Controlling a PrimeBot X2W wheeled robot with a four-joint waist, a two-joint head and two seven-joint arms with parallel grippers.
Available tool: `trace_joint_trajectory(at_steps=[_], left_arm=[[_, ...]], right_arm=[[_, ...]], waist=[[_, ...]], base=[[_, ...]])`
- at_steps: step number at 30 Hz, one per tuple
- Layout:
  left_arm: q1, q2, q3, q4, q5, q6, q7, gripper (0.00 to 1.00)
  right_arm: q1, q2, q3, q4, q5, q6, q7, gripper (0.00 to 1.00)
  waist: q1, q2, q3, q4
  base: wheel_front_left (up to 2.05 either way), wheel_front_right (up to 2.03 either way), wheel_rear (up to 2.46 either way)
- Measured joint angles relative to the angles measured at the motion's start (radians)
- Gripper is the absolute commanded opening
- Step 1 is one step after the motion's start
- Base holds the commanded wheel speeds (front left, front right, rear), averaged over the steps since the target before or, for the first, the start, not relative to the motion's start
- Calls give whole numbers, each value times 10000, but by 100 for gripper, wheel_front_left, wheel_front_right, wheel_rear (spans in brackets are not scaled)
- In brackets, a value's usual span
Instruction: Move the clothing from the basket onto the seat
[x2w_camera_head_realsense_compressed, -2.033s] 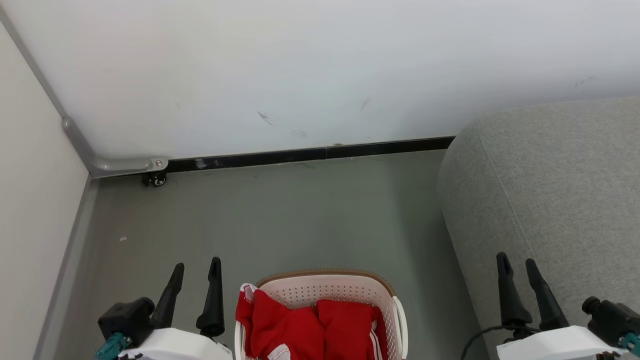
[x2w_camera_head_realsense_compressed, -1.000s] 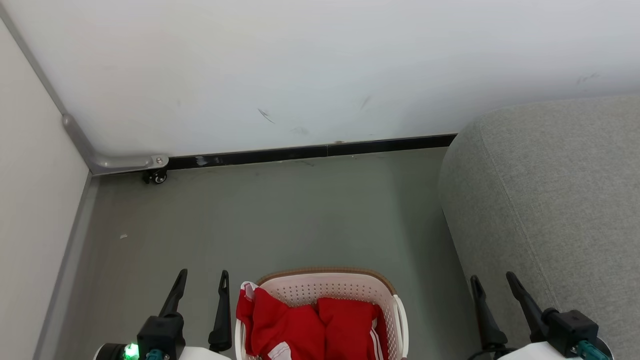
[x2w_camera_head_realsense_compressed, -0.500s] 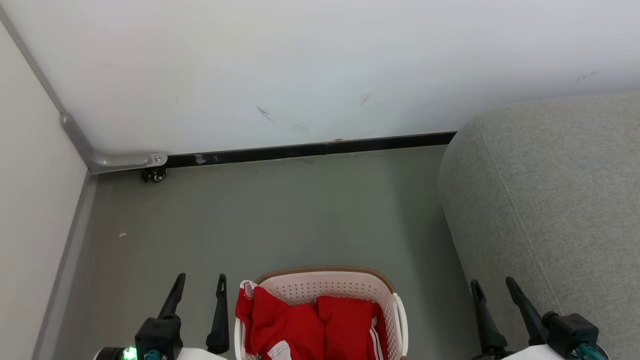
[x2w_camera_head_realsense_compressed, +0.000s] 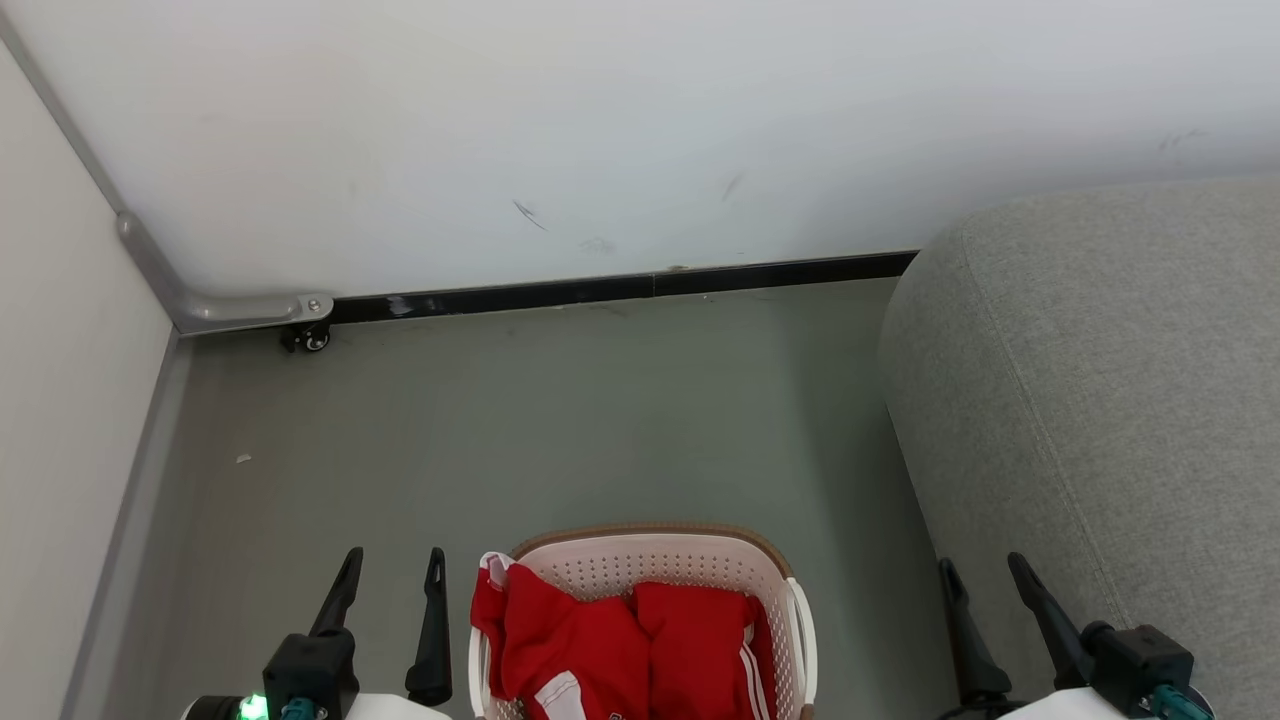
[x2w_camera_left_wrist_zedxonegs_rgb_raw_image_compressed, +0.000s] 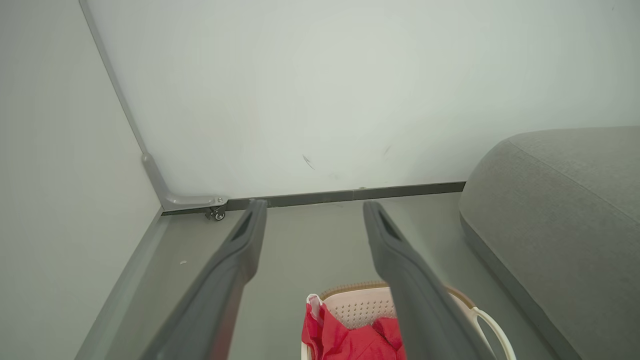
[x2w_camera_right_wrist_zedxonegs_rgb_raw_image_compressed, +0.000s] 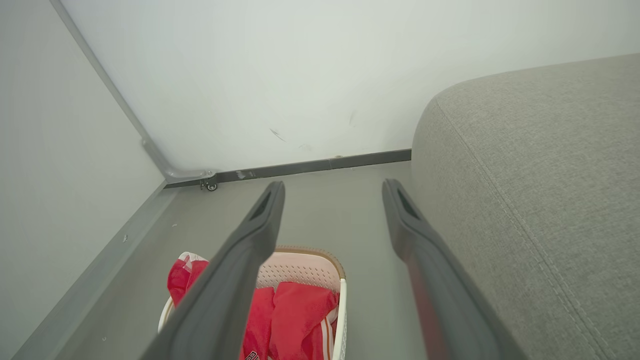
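Observation:
Bright red clothing (x2w_camera_head_realsense_compressed: 610, 650) with white stripes lies bunched in the cream perforated basket (x2w_camera_head_realsense_compressed: 660, 565), which stands on the floor at the bottom centre of the head view. One piece hangs over the basket's left rim. The grey fabric seat (x2w_camera_head_realsense_compressed: 1100, 400) fills the right side. My left gripper (x2w_camera_head_realsense_compressed: 392, 560) hovers open just left of the basket, empty. My right gripper (x2w_camera_head_realsense_compressed: 982, 568) is open and empty beside the seat's front edge, right of the basket. The wrist views show the clothing (x2w_camera_left_wrist_zedxonegs_rgb_raw_image_compressed: 350, 337) (x2w_camera_right_wrist_zedxonegs_rgb_raw_image_compressed: 295, 315), the basket (x2w_camera_left_wrist_zedxonegs_rgb_raw_image_compressed: 357, 310) (x2w_camera_right_wrist_zedxonegs_rgb_raw_image_compressed: 300, 265) and the seat (x2w_camera_left_wrist_zedxonegs_rgb_raw_image_compressed: 560, 210) (x2w_camera_right_wrist_zedxonegs_rgb_raw_image_compressed: 540, 175) past spread fingers.
A pale wall with a black skirting strip (x2w_camera_head_realsense_compressed: 620, 288) runs across the back. A side panel on a small caster (x2w_camera_head_realsense_compressed: 315, 340) closes the left. Grey floor (x2w_camera_head_realsense_compressed: 560, 420) lies between the basket and the wall.
The head view has tilted slightly, shifting the wall and basket upward in the picture. Both grippers have sunk a little lower in view since two seconds ago and stay open.

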Motion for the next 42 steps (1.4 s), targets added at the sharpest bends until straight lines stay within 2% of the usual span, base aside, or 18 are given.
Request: trace_joint_trajectory(at_steps=[7, 21, 42], left_arm=[[-41, 58, 86, 67, 19, -15, 0, 100], [-971, 637, -21, 819, 453, -226, 0, 100], [-2770, 692, -686, 3298, 989, -719, -42, 100]], right_arm=[[-11, 0, 19, -19, 10, 0, -50, 100], [-168, -4, -123, -393, -13, 0, -163, 100], [-829, -8, -337, -1661, 8, 0, -251, 100]], waist=[[0, 0, 170, -17], [-1, 0, 760, -143], [-1, 0, 2629, -560]], base=[[0, 0, 0], [0, 0, 0], [0, 0, 0]])
